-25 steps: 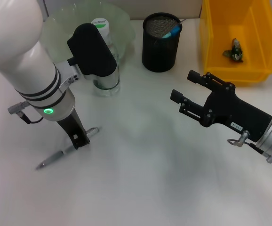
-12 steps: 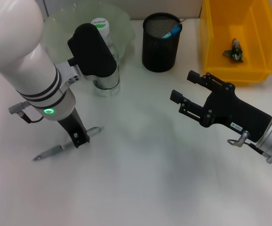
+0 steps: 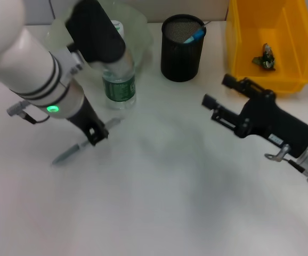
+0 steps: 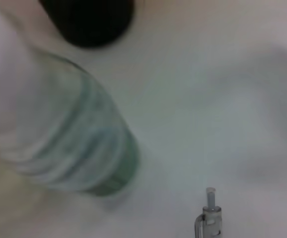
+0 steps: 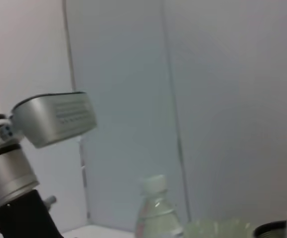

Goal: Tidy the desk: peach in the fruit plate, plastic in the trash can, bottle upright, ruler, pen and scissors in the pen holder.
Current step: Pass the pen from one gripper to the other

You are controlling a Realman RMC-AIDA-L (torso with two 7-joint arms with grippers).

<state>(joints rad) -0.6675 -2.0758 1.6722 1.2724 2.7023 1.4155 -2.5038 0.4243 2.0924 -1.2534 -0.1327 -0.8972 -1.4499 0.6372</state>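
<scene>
My left gripper [image 3: 94, 134] is shut on the grey pen [image 3: 84, 143], which slants just above the desk in front of the upright bottle [image 3: 119, 80]. The left wrist view shows the pen's end [image 4: 209, 218] beside the bottle [image 4: 79, 144]. The black mesh pen holder [image 3: 182, 49] stands at the back with a blue-tipped item in it. A crumpled plastic scrap [image 3: 265, 57] lies in the yellow trash can [image 3: 239, 48]. The glass fruit plate [image 3: 135, 24] is behind the bottle, partly hidden by my left arm. My right gripper [image 3: 218, 92] hovers open, right of centre. The peach is out of view.
The right wrist view looks across at the bottle [image 5: 156, 208], my left arm [image 5: 14, 163] and a pale wall. White desk surface stretches in front of both grippers.
My left gripper has moved back and to the right with the pen, toward the bottle. The right gripper has drifted slightly right and back.
</scene>
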